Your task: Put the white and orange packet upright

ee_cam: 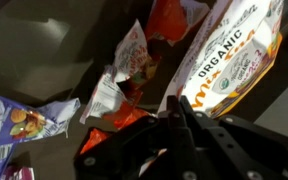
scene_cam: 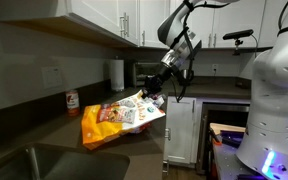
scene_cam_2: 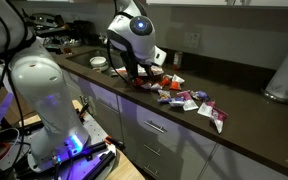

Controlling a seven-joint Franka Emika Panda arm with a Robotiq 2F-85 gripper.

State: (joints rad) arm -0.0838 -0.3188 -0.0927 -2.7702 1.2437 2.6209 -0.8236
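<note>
The white and orange packet (scene_cam: 116,117) is a large glossy bag that leans tilted on the dark counter, its orange bottom to the left and its white top raised toward the right. In the wrist view its front (ee_cam: 236,52) shows "ORGANIC" lettering and an orange edge. My gripper (scene_cam: 154,93) is at the bag's raised top edge. In the wrist view the fingers (ee_cam: 176,108) are pressed together on that edge. In an exterior view the arm (scene_cam_2: 134,45) hides most of the bag.
Several small snack packs (scene_cam_2: 189,98) lie scattered on the counter and also show in the wrist view (ee_cam: 24,118). A paper towel roll (scene_cam: 115,72) and a red-labelled bottle (scene_cam: 72,102) stand by the wall. A sink (scene_cam: 34,160) lies at the front left.
</note>
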